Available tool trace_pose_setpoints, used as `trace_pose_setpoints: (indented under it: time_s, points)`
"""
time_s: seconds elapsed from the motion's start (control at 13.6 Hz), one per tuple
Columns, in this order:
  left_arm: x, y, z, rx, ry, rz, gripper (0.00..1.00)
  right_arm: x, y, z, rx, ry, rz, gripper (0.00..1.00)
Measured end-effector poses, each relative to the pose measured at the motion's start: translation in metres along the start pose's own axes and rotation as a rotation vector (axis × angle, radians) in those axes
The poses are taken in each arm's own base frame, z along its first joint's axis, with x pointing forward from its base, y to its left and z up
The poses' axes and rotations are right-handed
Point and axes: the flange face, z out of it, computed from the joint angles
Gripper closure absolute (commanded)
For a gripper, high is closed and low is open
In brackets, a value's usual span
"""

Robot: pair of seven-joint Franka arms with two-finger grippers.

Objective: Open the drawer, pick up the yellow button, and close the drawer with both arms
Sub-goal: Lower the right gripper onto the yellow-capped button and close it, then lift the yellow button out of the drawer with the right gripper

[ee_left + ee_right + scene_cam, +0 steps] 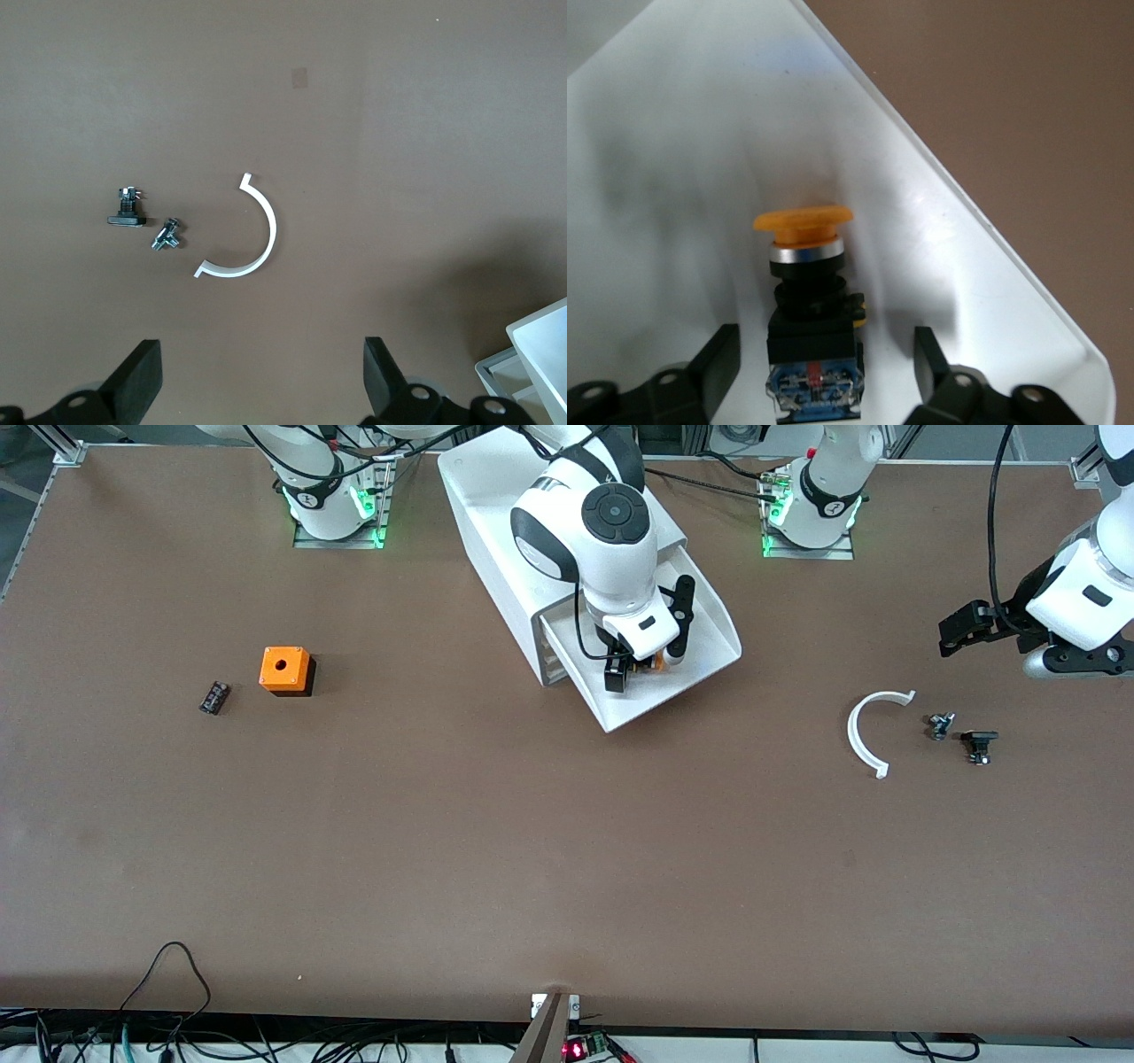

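The top drawer (709,642) is pulled out of the white cabinet (496,522). The button (656,662) lies inside it on its side, with an orange cap and a black body. My right gripper (645,664) is down in the drawer, open, one finger on each side of the button's body with a gap on both sides. In the right wrist view the button (804,266) lies on the drawer floor (682,150) between the open fingers of the right gripper (824,359). My left gripper (952,633) waits open and empty above the table at the left arm's end, also in its wrist view (261,363).
An orange cube with a hole (284,669) and a small black part (213,696) lie toward the right arm's end. A white curved strip (864,731), a small metal piece (940,724) and a black piece (978,744) lie below the left gripper. Three lower drawers stay shut.
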Motion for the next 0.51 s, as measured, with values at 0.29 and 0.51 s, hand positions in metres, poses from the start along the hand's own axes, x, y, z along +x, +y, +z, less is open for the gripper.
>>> trace_pose_setpoints:
  time_s: [0.29, 0.51]
  points:
    - [0.0, 0.0, 0.0, 0.0, 0.0, 0.0, 0.0, 0.0044, -0.0074, -0.0013, -0.029, -0.012, -0.028, 0.61]
    - [0.0, 0.0, 0.0, 0.0, 0.0, -0.001, 0.0, 0.0048, -0.0067, -0.0046, -0.037, -0.01, -0.031, 0.7]
